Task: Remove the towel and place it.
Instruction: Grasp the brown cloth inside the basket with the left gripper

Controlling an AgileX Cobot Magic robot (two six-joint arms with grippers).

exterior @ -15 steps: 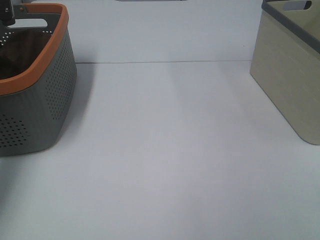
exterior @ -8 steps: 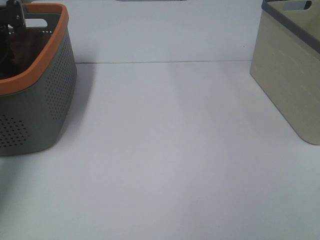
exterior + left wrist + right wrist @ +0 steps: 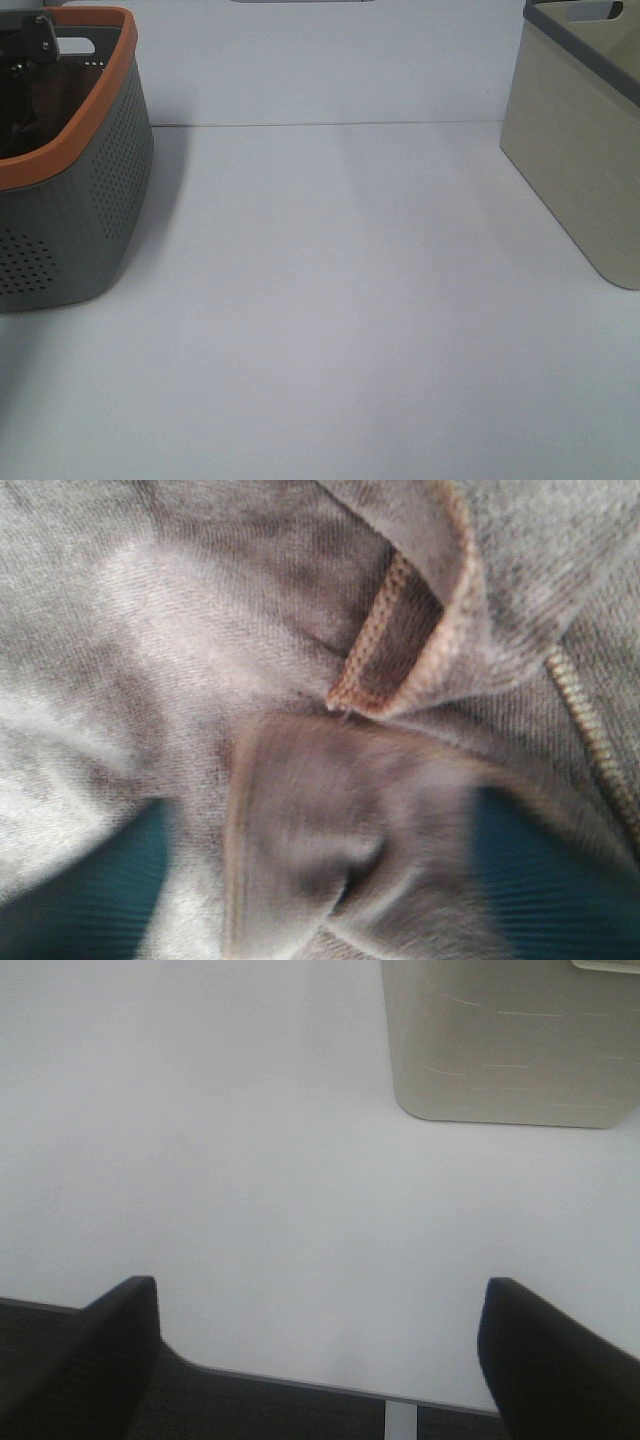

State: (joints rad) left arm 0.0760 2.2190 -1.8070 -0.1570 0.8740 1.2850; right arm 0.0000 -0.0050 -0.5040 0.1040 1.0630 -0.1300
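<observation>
A dark reddish-brown terry towel (image 3: 200, 630), its stitched hem showing, lies crumpled inside the grey perforated plastic basket with an orange rim (image 3: 100, 170) at the white desk's (image 3: 330, 300) left edge. The left pincer (image 3: 30, 45) reaches into the basket and I cannot tell how far it is spread. The right pincer (image 3: 320, 1360) hangs wide and empty.

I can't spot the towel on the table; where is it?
The towel lies bunched inside the orange-rimmed grey basket at the high view's far left, filling the left wrist view.

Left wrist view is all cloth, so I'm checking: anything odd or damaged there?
Nothing damaged or spilled. The towel is crumpled, with one hemmed edge folded over itself; the lower part of the picture is blurred.
</observation>
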